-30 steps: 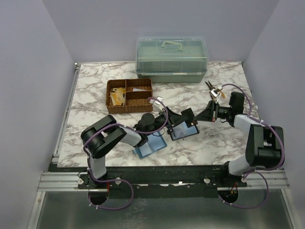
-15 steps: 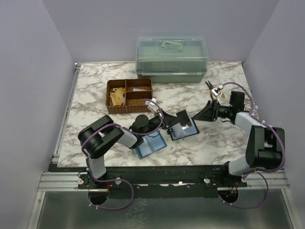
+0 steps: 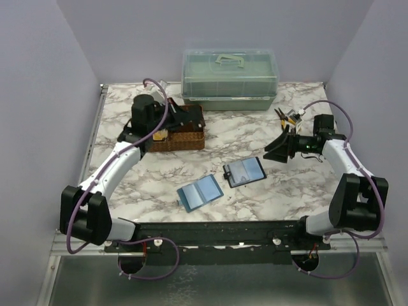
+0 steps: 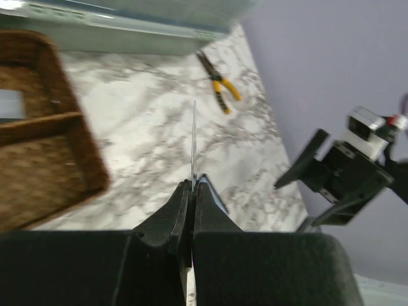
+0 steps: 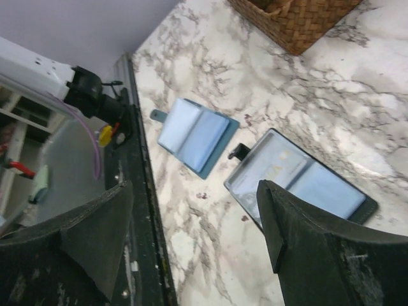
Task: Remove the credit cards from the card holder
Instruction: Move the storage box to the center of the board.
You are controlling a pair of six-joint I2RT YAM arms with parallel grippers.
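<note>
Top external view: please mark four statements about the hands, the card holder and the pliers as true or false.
1. The card holder lies open on the table. True.
2. The right hand is shut on the card holder. False: it is open and apart from it.
3. The left hand is shut on a thin card. True.
4. The pliers lie inside the wicker basket. False: they lie on the table, near the right arm.

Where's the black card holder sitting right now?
Top view: the card holder lies open on the marble table, front centre, just right of the light-blue folder and left of the right gripper.
</note>
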